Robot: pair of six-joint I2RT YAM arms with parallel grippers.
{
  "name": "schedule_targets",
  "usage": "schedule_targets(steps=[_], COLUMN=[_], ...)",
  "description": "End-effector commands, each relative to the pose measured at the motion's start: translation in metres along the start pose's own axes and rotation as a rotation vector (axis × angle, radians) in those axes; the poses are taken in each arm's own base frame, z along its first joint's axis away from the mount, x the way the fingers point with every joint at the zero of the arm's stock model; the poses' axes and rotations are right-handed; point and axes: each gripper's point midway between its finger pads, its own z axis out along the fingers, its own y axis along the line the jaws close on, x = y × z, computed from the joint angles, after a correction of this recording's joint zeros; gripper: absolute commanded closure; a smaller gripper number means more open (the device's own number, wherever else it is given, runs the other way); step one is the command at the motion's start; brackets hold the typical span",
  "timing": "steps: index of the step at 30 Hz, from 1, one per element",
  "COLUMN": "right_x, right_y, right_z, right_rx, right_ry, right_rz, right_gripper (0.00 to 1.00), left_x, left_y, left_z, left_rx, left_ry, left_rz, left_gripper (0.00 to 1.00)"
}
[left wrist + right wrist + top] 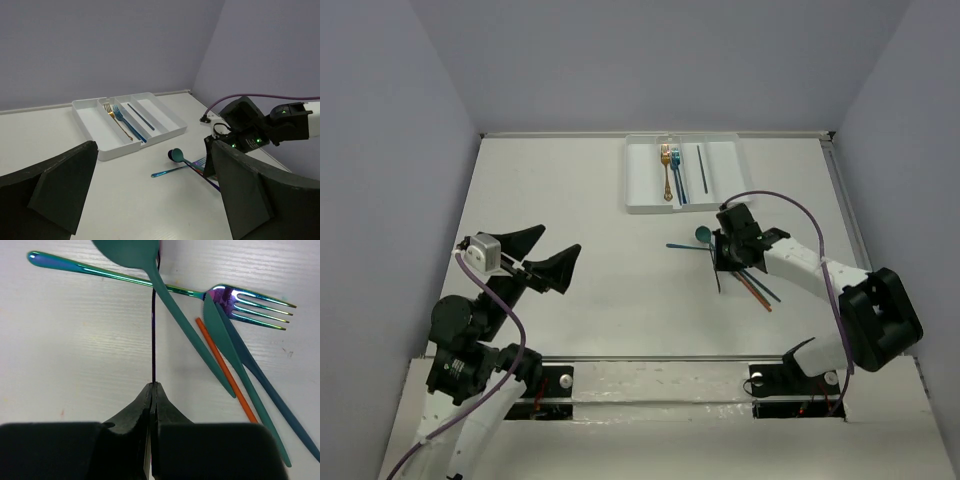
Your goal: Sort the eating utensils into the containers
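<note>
**Colleague:** What does the overhead view show?

**Me:** My right pincer [722, 262] is lowered onto a loose heap of cutlery in the middle of the table, its arm reaching in from the right. The white tray [642, 180] sits well apart at the far edge. It holds a gold fork [666, 165], a blue fork [675, 170] and a dark stick [701, 165]. My left pincer [548, 255] hangs on the left, away from everything.

**Colleague:** And the left wrist view?

**Me:** Its fingers [55, 190] stand wide apart with nothing between them.

**Colleague:** The right wrist?

**Me:** The pincer [152, 387] is pressed closed on the near end of a thin purple spoon [153, 340]. The spoon runs straight ahead, crosses a rainbow fork [250, 305] at its handle and ends by a teal spoon [150, 260]. I judge this to be the pick-up step. Next I need a clean lift that does not drag the teal spoon or fork. Then I carry the purple spoon to the tray and lay it lengthwise, probably beside the dark stick
</note>
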Motion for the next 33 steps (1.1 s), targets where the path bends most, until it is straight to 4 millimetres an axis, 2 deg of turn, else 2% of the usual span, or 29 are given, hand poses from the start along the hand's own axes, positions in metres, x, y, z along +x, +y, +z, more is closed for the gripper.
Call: schedule_targets(steps=[1,4,5,9,14,17,20,21,23,24,25,27,28,33], right_x=[-0.033,-0.035,-0.038,-0.039,-0.025,-0.014,-0.02,-0.03,-0.035,-0.038,-0.048,-0.044,-0.05,-0.047], right_y=[0.025,0.035,0.045,0.056,0.052,0.039,0.03,0.024,0.015,0.008,0.009,0.007,0.01,0.007], right_z=[-0.025,-0.029,-0.031,-0.032,-0.018,-0.009,-0.008,-0.009,-0.005,-0.004,-0.004,0.004,0.004,0.018], right_rx=[-0.128,-0.177,-0.232,-0.306,-0.28,-0.214,-0.164,-0.123,-0.065,-0.019,-0.004,0.015,0.009,0.042], right_ry=[-0.151,-0.145,-0.157,-0.183,-0.121,-0.113,-0.149,-0.181,-0.185,-0.186,-0.198,-0.153,-0.155,-0.098], right_rz=[0.032,0.033,0.036,0.069,0.075,0.064,0.048,0.043,0.006,-0.011,-0.042,-0.085,-0.123,-0.178], right_gripper=[1.0,1.0,1.0,1.0,1.0,1.0,0.99,0.94,0.86,0.77,0.74,0.67,0.66,0.64], left_x=[-0.024,-0.024,-0.025,-0.025,-0.024,-0.025,-0.023,-0.023,-0.022,-0.021,-0.021,-0.021,-0.021,-0.021], left_y=[-0.01,-0.01,-0.01,-0.009,-0.009,-0.01,-0.01,-0.01,-0.01,-0.009,-0.009,-0.009,-0.009,-0.009], left_z=[-0.001,-0.001,-0.002,-0.002,-0.002,-0.002,-0.001,-0.001,0.0,0.0,0.0,0.001,0.001,0.001], left_rx=[0.029,0.03,0.03,0.025,0.028,0.031,0.034,0.033,0.031,0.029,0.029,0.027,0.027,0.029], left_ry=[-0.067,-0.069,-0.07,-0.07,-0.068,-0.072,-0.066,-0.064,-0.062,-0.058,-0.058,-0.057,-0.057,-0.056], left_rz=[0.015,0.015,0.015,0.016,0.015,0.014,0.013,0.015,0.014,0.012,0.012,0.014,0.014,0.013], left_gripper=[0.01,0.01,0.01,0.01,0.01,0.01,0.01,0.01,0.01,0.01,0.01,0.01,0.01,0.01])
